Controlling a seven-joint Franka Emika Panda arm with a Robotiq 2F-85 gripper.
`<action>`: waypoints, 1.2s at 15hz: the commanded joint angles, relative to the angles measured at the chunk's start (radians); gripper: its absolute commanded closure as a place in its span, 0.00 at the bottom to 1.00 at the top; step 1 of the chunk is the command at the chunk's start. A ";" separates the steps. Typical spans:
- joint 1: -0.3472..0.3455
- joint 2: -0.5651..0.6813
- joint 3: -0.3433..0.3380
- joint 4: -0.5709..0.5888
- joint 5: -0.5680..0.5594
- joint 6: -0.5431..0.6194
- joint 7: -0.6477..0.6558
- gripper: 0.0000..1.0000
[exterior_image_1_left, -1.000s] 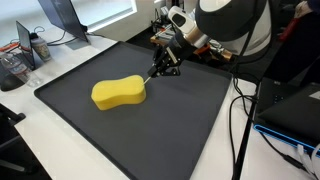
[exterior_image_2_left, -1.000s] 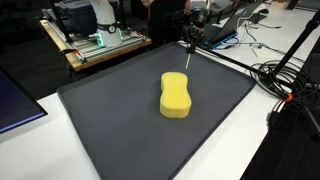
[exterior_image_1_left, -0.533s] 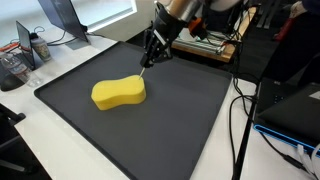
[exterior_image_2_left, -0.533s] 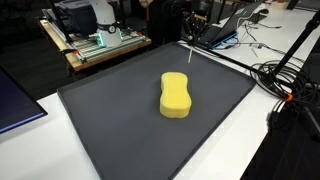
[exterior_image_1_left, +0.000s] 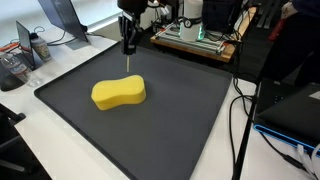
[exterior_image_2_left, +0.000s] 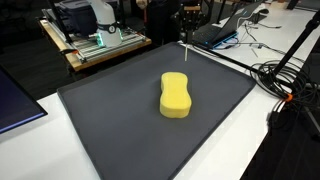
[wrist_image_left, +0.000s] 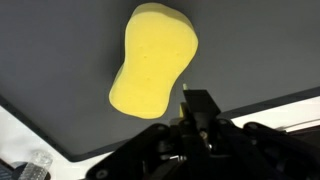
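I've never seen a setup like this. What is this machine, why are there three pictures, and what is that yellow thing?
It is a robot arm with a two-fingered hand, steered by a person. Two pictures come from cameras standing around the table. The third comes from a camera on the arm's wrist, looking down past the dark hand. On the table lies a dark mat, and on it a yellow sponge that nothing touches. The hand is shut and hangs high above the sponge, near its edge. It seems to pinch a thin stick that points down.
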 joint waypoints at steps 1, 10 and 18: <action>-0.269 0.067 0.236 0.012 0.000 0.026 -0.126 0.97; -0.707 0.236 0.571 0.041 0.000 0.036 -0.314 0.97; -0.798 0.380 0.660 0.171 -0.001 0.036 -0.309 0.97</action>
